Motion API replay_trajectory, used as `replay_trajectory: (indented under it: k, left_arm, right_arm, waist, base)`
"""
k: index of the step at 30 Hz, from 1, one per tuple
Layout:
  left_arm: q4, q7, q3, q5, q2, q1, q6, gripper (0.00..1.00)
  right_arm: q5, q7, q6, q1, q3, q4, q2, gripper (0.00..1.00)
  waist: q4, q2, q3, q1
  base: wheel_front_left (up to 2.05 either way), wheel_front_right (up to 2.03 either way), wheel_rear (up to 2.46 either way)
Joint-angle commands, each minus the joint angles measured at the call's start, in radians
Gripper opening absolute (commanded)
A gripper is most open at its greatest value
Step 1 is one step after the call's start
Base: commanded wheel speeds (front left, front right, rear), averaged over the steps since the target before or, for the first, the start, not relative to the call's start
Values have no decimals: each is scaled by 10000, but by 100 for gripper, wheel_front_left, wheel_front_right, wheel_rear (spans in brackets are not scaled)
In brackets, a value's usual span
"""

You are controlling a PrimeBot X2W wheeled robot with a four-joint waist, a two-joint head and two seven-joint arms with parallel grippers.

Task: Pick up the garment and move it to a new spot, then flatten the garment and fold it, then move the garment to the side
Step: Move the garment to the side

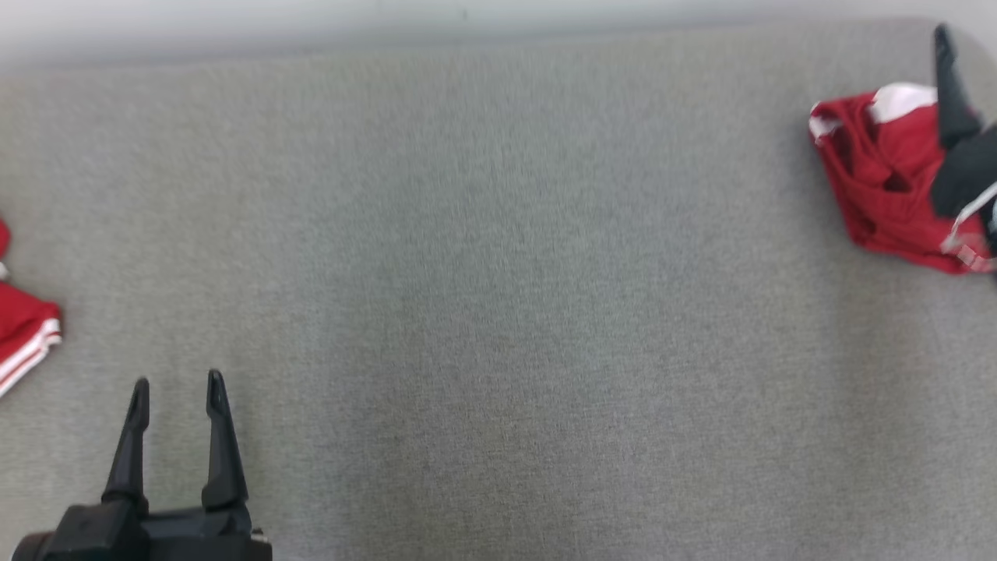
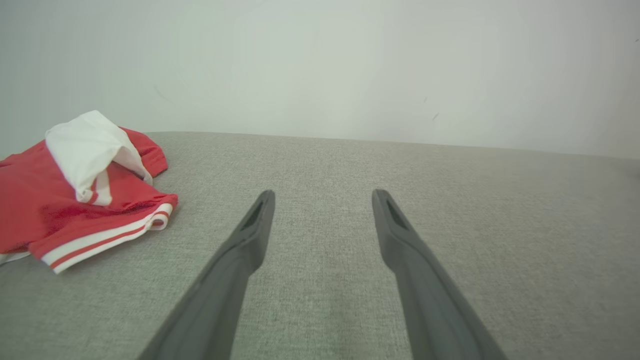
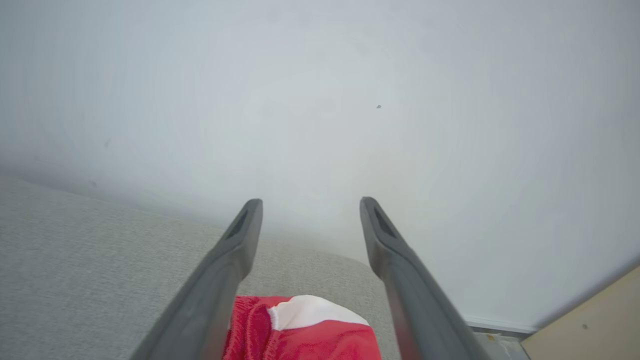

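A crumpled red garment (image 1: 880,179) with white trim lies at the far right of the grey table (image 1: 498,296). My right gripper (image 3: 310,210) hovers just above it, open, its fingers spread wide and nothing pinched between them. Beneath the fingers, the red and white cloth (image 3: 310,335) rests on the table. One dark finger (image 1: 949,86) of this gripper rises over the garment in the head view. Low at the left front, my left gripper (image 1: 177,383) is open and empty over bare table, also seen as the left gripper (image 2: 324,195) in its own wrist view.
A second red garment (image 1: 23,335) with white stripes lies at the table's left edge, left of my left gripper; it appears as the striped garment (image 2: 65,200) in the left wrist view. A pale wall (image 2: 350,65) runs behind the table. A tan surface (image 3: 600,320) lies beyond the right end.
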Motion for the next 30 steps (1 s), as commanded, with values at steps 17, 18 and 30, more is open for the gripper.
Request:
replay_trajectory:
  k: [17,18,30]
  left_arm:
    - [633,-14,-290,-64,0,1088,212,100]
    - [681,-14,-339,-33,-2,1112,213,100]
    - [729,-14,-411,5,0,1817,264,100]
  right_arm:
    - [-402,-19,-23,6898,-3063,-6238,2950,100]
    - [-378,-20,-23,7231,-3213,-6443,3116,100]
    - [-627,-19,-24,10917,-3752,-8233,4643,100]
  waist:
    - [847,1,-2280,2]
    - [895,1,-2354,2]
    - [921,1,-3159,2]
  base:
    - [0,0,0]
    - [0,0,0]
    - [0,0,0]
